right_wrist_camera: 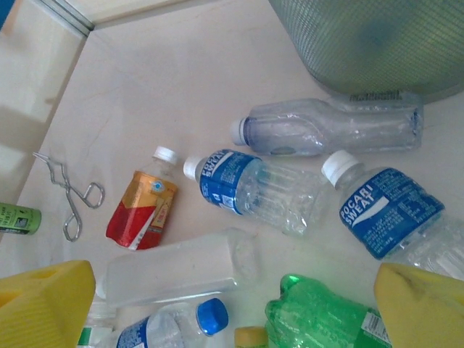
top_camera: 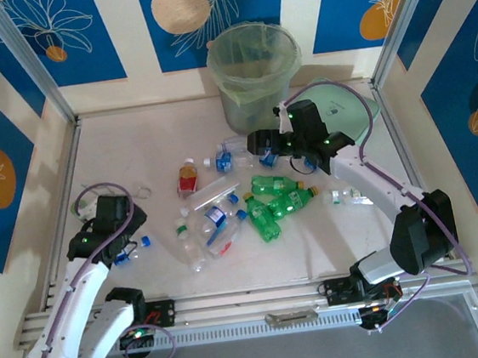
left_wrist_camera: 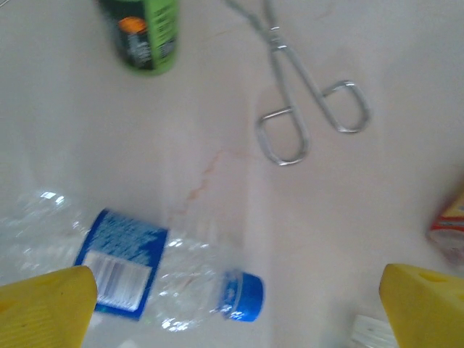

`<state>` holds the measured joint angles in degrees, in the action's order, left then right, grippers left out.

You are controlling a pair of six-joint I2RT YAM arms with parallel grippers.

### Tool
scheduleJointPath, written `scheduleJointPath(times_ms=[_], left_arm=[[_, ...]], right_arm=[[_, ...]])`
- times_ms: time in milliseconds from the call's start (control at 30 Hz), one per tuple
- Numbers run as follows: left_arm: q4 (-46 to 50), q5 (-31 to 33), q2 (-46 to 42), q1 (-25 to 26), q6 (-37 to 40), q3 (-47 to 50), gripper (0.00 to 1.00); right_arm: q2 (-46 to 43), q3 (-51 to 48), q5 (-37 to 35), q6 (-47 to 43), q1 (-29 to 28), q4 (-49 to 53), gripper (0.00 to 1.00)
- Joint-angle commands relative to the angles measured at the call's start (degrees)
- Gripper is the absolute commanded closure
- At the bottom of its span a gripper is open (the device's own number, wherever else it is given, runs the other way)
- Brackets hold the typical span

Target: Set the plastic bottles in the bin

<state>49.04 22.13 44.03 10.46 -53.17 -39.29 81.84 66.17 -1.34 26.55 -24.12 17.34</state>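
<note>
The right gripper hangs wide open, holding nothing, over crowded plastic bottles just short of the bin; the left gripper gapes empty above a blue-capped bottle. Packed so tight, I reckon a closing jaw could pinch two, or squirt one away.

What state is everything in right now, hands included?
left hand, open, nothing held
right hand, open, nothing held
bin, upright, bag-lined
plastic bottles, lying on the table, outside the bin
red-labelled bottle, on its side, capped
metal tongs, lying flat, loose
</note>
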Motion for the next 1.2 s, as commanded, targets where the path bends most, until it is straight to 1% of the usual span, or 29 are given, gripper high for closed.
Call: scheduleJointPath(times_ms=[0, 133, 200, 300, 500, 700, 867, 1033, 1067, 1167], left_arm=[[8.6, 2.4, 0.3, -2.0, -11.7, -2.0, 0.00], [11.2, 1.4, 0.6, -4.1, -21.3, -1.1, 0.00], [10.5, 0.6, 1.2, -5.2, -25.4, 0.1, 0.00], [7.4, -0.7, 2.9, -6.9, -29.4, 2.2, 0.00], [-2.2, -3.7, 8.6, -10.1, -32.8, 5.0, 0.00], [-7.3, -4.8, 16.4, -12.2, -34.9, 5.5, 0.00], [-10.7, -7.8, 23.7, -13.9, -37.8, 6.5, 0.00], [-14.8, -10.2, 29.7, -14.4, -38.2, 6.7, 0.00], [-15.4, -10.6, 30.5, -14.4, -38.2, 6.7, 0.01], [-16.3, -11.4, 31.9, -14.3, -38.1, 6.6, 0.09]], right_arm=[[-1.5, -1.4, -0.7, 0.2, -0.1, 0.2, 0.01], [-1.1, -1.7, -1.0, 0.2, -0.5, 0.1, 0.01], [-1.0, -1.9, -1.3, 0.1, -0.7, -0.3, 0.01], [-1.4, -2.6, -1.0, 0.2, -0.8, -1.1, 0.01], [-2.4, -3.6, -1.0, 0.1, -0.9, -0.3, 0.01], [-5.3, -5.8, -2.6, 0.2, -0.9, 0.1, 0.01], [-6.7, -6.4, -3.6, 0.1, -0.8, 0.7, 0.01], [-7.6, -6.5, -4.4, -0.4, -0.8, 1.4, 0.01], [-7.7, -6.5, -4.6, -0.3, -0.8, 1.5, 0.01], [-7.9, -6.8, -4.9, -0.4, -0.7, 1.7, 0.01]])
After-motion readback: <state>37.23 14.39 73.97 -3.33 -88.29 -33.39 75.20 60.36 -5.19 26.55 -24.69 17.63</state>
